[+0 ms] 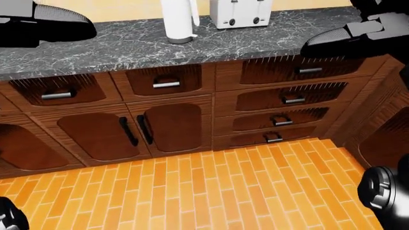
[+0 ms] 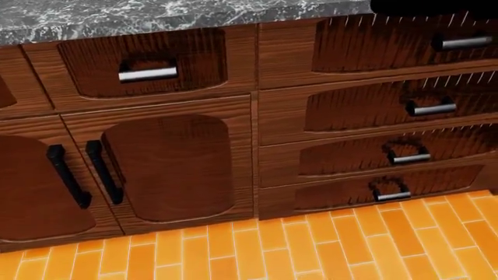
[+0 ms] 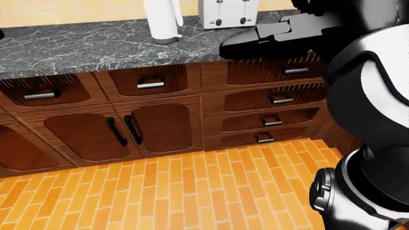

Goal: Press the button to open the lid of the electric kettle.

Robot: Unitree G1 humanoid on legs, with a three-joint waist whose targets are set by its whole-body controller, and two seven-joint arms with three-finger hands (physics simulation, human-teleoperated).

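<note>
I see the electric kettle on the counter in both eye views; what fills most of my three views is a run of kitchen cabinets. A grey marbled countertop (image 1: 128, 45) crosses the top of the left-eye view, and on it stand a white electric kettle (image 1: 179, 19) at top centre and a white toaster (image 1: 239, 12) just to its right. Below the counter are dark wood drawers with silver handles (image 2: 147, 73) and a pair of cabinet doors with black vertical handles (image 2: 86, 172), best seen at lower left of the head view. A stack of four drawers (image 2: 381, 111) fills the right of that view. Orange brick-pattern floor (image 1: 192, 191) covers the bottom of every view. My left hand (image 1: 44, 21) shows as a black shape at the upper left of the left-eye view, over the counter's edge; I cannot tell how its fingers stand. My right hand (image 3: 268, 36) reaches across the upper middle of the right-eye view above the counter edge, and its fingers are likewise unreadable.
</note>
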